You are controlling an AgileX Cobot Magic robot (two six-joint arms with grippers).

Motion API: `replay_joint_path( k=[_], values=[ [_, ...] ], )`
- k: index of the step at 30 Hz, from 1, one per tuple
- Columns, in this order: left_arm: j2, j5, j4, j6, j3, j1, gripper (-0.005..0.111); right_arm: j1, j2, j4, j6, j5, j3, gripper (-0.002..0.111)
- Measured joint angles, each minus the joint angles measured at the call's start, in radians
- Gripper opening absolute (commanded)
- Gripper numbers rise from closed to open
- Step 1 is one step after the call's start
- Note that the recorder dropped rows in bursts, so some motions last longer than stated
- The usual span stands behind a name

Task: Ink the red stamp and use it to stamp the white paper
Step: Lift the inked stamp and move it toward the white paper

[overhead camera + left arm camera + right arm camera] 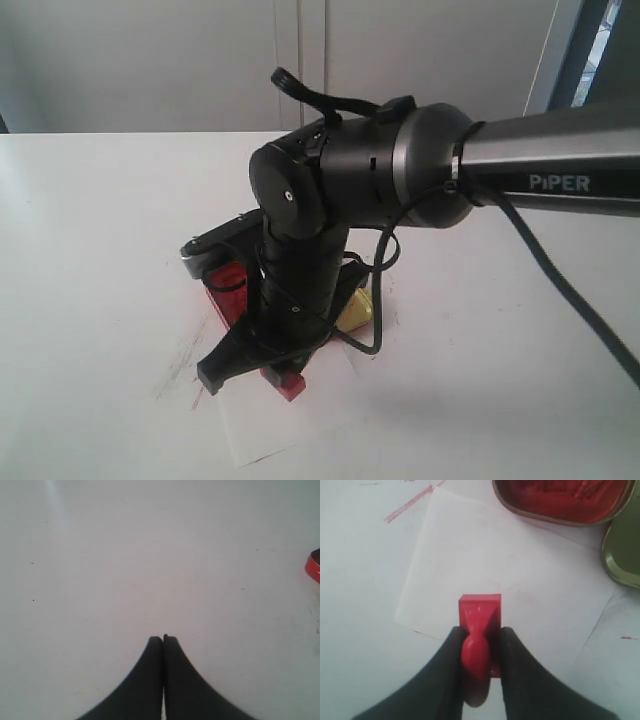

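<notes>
My worry is the white paper [485, 550] lifting with the inked face when I raise it, since nothing pins it down; a tilted press would also smear. My right gripper [481, 632] clamps the red stamp [480, 612] by its handle, wrist bent steeply down, the stamp's base over the paper. The left gripper [163, 640], fingers together, hangs clear of the paper.

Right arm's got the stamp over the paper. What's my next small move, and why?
Probably ease the right gripper straight down so the stamp presses flat on the paper. Its jaws are shut on the stamp's handle, the square base is over the paper, and no clear imprint shows there yet. Whether the base already touches is unclear.
</notes>
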Motion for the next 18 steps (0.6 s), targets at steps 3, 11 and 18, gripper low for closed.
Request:
replay_joint_path(
  k=[3, 11, 18],
  values=[
    [0.000, 0.000, 0.000, 0.000, 0.000, 0.000, 0.000, 0.000, 0.000, 0.000, 0.004, -0.037, 0.027, 0.000],
    [0.000, 0.000, 0.000, 0.000, 0.000, 0.000, 0.000, 0.000, 0.000, 0.000, 0.025, -0.110, 0.073, 0.000],
    [0.000, 0.000, 0.000, 0.000, 0.000, 0.000, 0.000, 0.000, 0.014, 0.000, 0.037, -0.160, 0.082, 0.000]
  ],
)
